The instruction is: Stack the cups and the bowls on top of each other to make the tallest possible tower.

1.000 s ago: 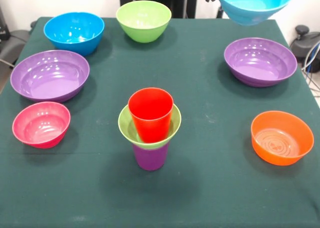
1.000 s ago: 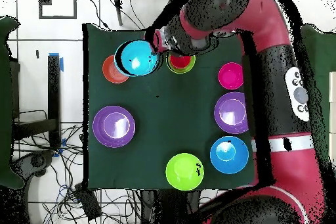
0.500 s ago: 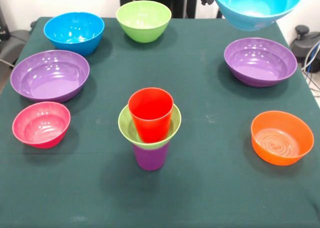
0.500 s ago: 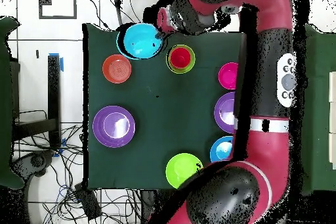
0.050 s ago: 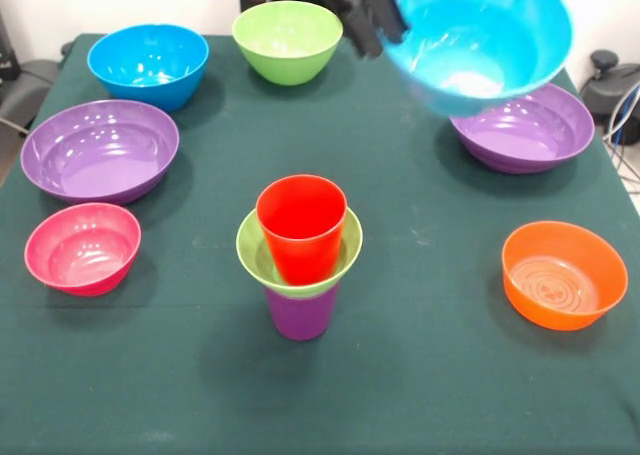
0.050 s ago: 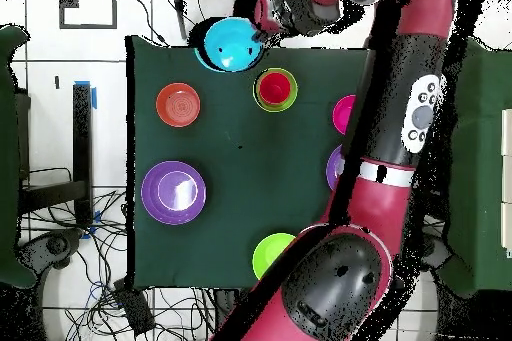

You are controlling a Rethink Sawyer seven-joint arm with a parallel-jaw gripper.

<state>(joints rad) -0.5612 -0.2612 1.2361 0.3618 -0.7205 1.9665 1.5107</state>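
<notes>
At the table's middle stands the tower: a red cup (image 5: 300, 225) inside a small lime green bowl (image 5: 249, 256), which sits on a purple cup (image 5: 300, 315). In the overhead view the tower (image 6: 276, 89) shows as a red disc ringed in green. My gripper (image 5: 383, 23) is shut on the rim of a light blue bowl (image 5: 480, 40). That bowl hangs tilted in the air, above and to the right of the tower. From overhead, the gripper (image 6: 259, 31) and the light blue bowl (image 6: 230, 44) are at the table's top edge, just left of the tower.
Resting on the cloth are a blue bowl (image 5: 148, 65), a lime green bowl (image 5: 287, 40), two wide purple bowls (image 5: 100, 150) (image 5: 520, 135), a pink bowl (image 5: 83, 247) and an orange bowl (image 5: 564, 275). The arm (image 6: 400, 107) hides part of the table's right side from overhead.
The gripper has carried the light blue bowl nearer the front camera and leftward, towards the tower. The bowl now tilts more. The tower and the other bowls are unmoved.
</notes>
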